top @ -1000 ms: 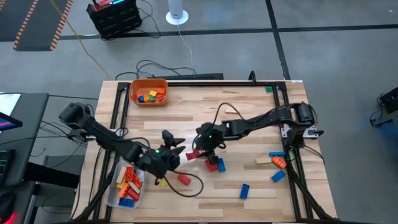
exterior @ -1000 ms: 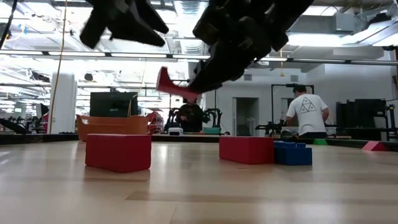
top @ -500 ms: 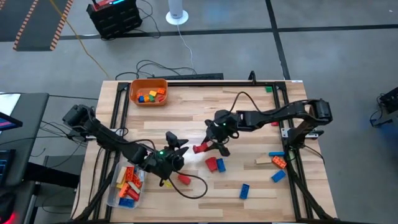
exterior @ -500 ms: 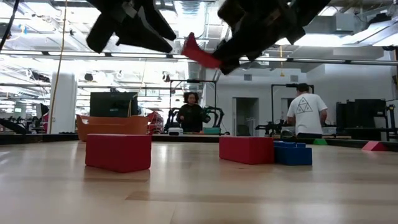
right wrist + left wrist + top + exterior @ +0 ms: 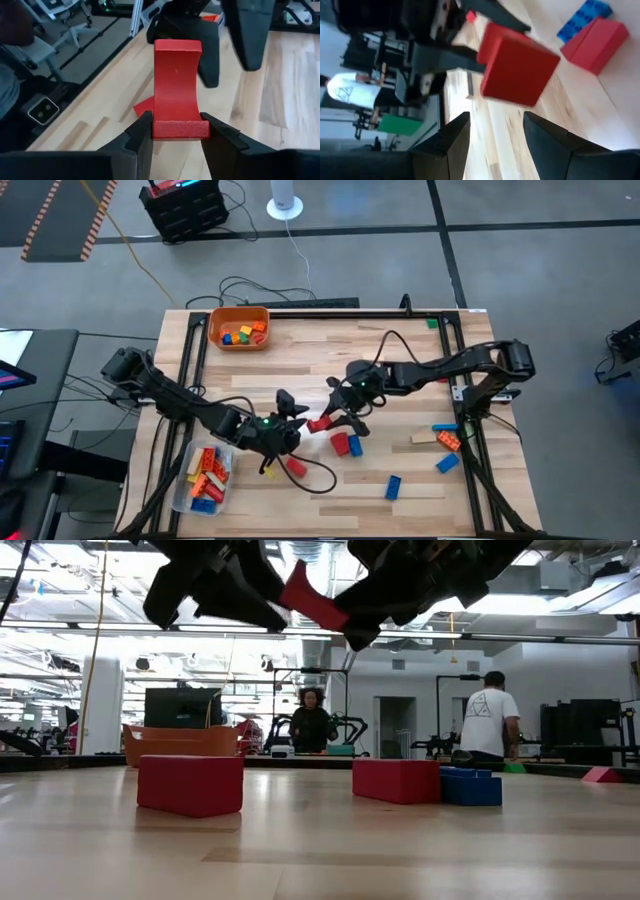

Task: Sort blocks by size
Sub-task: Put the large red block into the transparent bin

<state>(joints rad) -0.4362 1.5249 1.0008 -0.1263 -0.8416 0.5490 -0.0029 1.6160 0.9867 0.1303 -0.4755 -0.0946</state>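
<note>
My right gripper (image 5: pixel 333 416) is shut on a long red block (image 5: pixel 320 423) and holds it in the air over the middle of the table. The block also shows in the low view (image 5: pixel 315 600). My left gripper (image 5: pixel 294 412) is open just to the block's left. In the left wrist view (image 5: pixel 496 116) the block (image 5: pixel 517 65) stands ahead of its fingertips, apart from them. Other blocks lie flat on the table: a red one (image 5: pixel 340 443) against a blue one (image 5: pixel 356 446), and another red one (image 5: pixel 296 467). My right gripper pinches the red block's two long sides at its near end (image 5: pixel 177 129) between its two fingers. The fingers come from the table's right. The block sticks out forward past the fingertips toward my left gripper and is lifted clear of the table.
An orange bin (image 5: pixel 240 327) with blocks stands at the far left. A clear tub (image 5: pixel 205 475) with blocks stands at the near left. More blue, orange and tan blocks (image 5: pixel 445 442) lie at the right, and a blue one (image 5: pixel 393 486) near the front. People stand in the room behind (image 5: pixel 490 720).
My right gripper has risen with the red block, lifting it well above the table. My left gripper has moved toward the table's right, closer to the held block, and stays open.
</note>
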